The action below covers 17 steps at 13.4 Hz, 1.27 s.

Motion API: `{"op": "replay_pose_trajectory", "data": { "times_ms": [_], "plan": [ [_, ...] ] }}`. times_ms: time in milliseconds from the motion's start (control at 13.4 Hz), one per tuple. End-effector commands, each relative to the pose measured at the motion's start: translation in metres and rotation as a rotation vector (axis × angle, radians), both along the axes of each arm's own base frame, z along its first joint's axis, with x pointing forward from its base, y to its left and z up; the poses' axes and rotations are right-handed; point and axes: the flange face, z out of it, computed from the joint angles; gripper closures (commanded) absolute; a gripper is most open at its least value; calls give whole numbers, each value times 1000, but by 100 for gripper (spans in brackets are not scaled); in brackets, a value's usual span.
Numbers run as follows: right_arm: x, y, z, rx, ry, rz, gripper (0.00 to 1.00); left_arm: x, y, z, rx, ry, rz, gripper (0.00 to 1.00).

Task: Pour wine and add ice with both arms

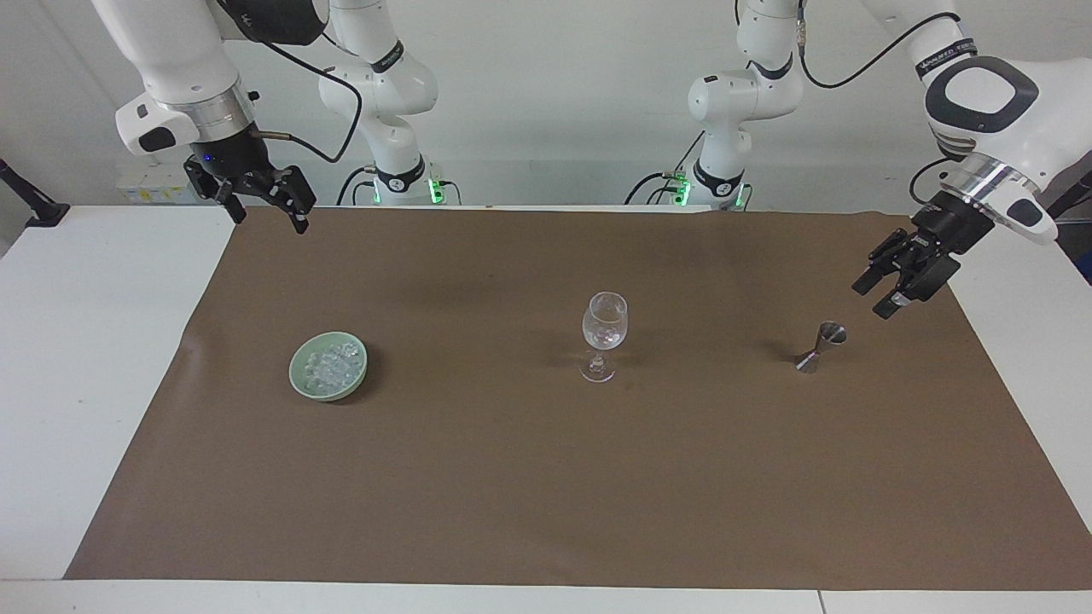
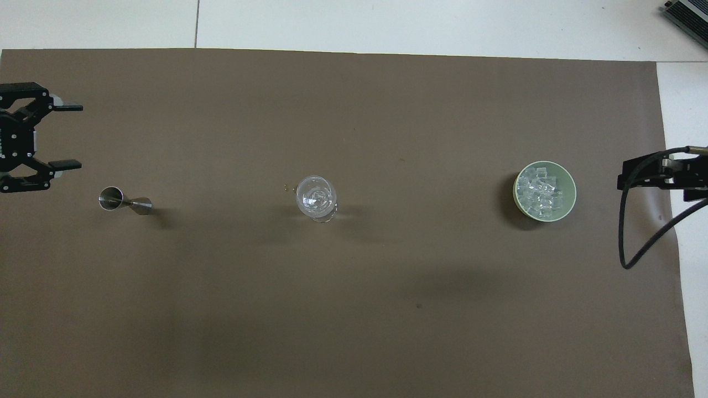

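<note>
Three vessels stand in a row on the brown mat [image 1: 546, 477] that covers the white worktop [image 1: 77, 358]. A pale green bowl [image 1: 300, 379] [image 2: 569, 188], toward the right arm's end, is heaped with the ice [image 1: 334, 365] [image 2: 539, 193], small clear cubes that fill it. At the middle stands a clear stemmed glass [image 1: 604, 328] [image 2: 316, 197], upright, with something glassy showing low in its bowl; whether that is ice or liquid cannot be told. Toward the left arm's end a small metal jigger [image 1: 821, 346] [image 2: 124, 201] stands upright, and its contents cannot be made out.

No writing on any vessel can be read.

Up in the air, the left hand [image 1: 887, 294] [image 2: 71, 135] hangs over the mat near the jigger, fingers spread wide and holding nothing. High over the mat's bowl end, about midway along that side, the right hand [image 1: 266, 211] hangs well apart from the bowl, fingers also wide apart and empty; the overhead view shows only part of it [image 2: 664, 174].
</note>
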Motion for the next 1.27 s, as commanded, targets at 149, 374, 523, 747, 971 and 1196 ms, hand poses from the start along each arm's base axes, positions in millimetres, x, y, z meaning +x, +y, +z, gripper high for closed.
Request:
{"op": "replay_pose_trajectory", "data": {
  "times_ms": [149,374,523,747,971,1196],
  "plan": [
    [-7,2,-1,15,-1,-5,0,-2,-26,13,271,-30,-212,0],
    [-8,2,-1,16,-1,-2,0,-8,-36,17,408,-36,-323,0],
    [-8,2,0,17,-3,-5,0,-11,-34,18,489,-35,-407,0],
    [-8,2,-2,15,0,-5,0,-15,-31,23,561,-26,-612,0],
    [-9,1,-3,17,2,-5,0,-19,-33,19,605,-18,-809,0],
    [-10,0,-4,16,3,-7,0,-20,-34,9,587,21,-846,0]
  ]
}}
